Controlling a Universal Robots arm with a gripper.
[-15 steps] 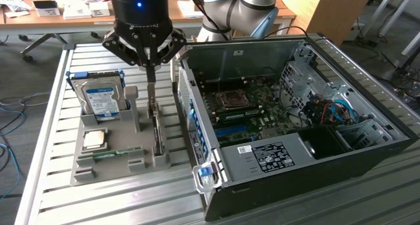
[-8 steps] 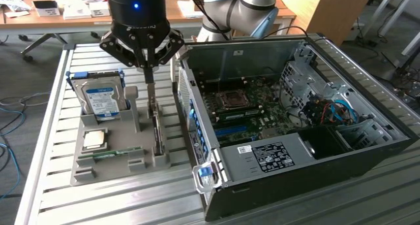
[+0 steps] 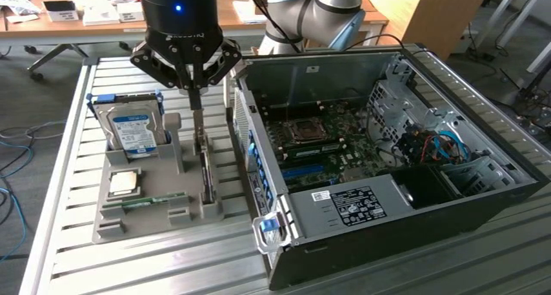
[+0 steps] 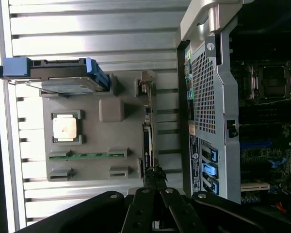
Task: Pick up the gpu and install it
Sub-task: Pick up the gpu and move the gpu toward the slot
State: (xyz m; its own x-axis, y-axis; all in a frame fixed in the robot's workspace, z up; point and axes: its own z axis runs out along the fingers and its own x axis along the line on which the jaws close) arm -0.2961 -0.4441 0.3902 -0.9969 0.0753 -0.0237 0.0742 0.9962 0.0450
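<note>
Soft, even light covers the slatted table (image 3: pixel 60 256), which glares pale in the wrist view. The computer case (image 3: pixel 482 208) interior lies in deep shade. A blue indicator light (image 3: pixel 178 9) glows.

The gpu (image 3: pixel 205 166), a thin dark card seen edge-on, stands upright on its long edge in a slot along the gray tray's (image 3: pixel 155 201) 3 o'clock side in the exterior view, pinched from above.
</note>
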